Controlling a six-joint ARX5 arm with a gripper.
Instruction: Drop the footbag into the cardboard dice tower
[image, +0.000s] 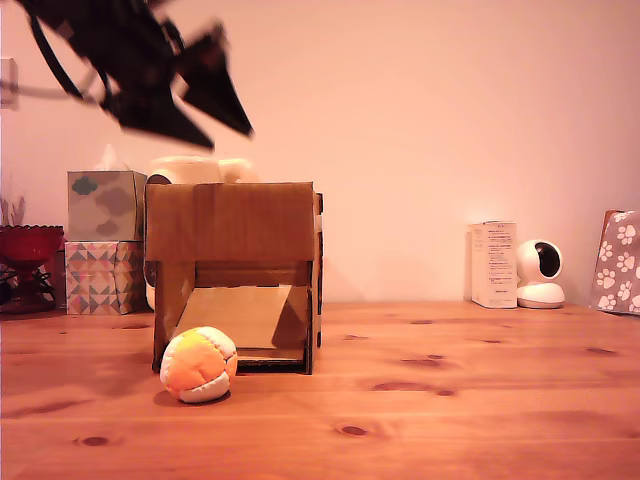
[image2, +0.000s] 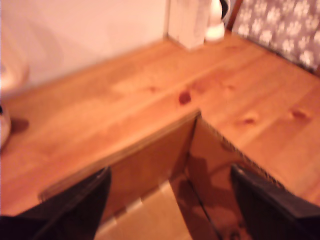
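The ball (image: 198, 364) lies on the table (image: 450, 400) at the near left corner of the cardboard tower (image: 235, 275) in the exterior view, touching or just beside the left front post, outside the opening with its sloped ramp (image: 235, 315). It looks as if it has passed through or missed; the pictures do not settle which.

The main risk, as I judge it, is a wrong reading: if the ball never went in at the top, the job is not done, and the claw is high and well away from it. Reaching it means coming down close to the tower's front wall, where a finger could knock the light box askew or push the ball under the ramp's lip. The ball is soft and round, so a poor pinch may squeeze it out sideways and set it rolling.

The claw (image: 215, 105) hangs in the air above the tower's left side in the exterior view, tilted downward and blurred. In the wrist view its two dark fingers (image2: 75, 210) stand wide apart with nothing between them, looking down into the tower's open top (image2: 185, 165).
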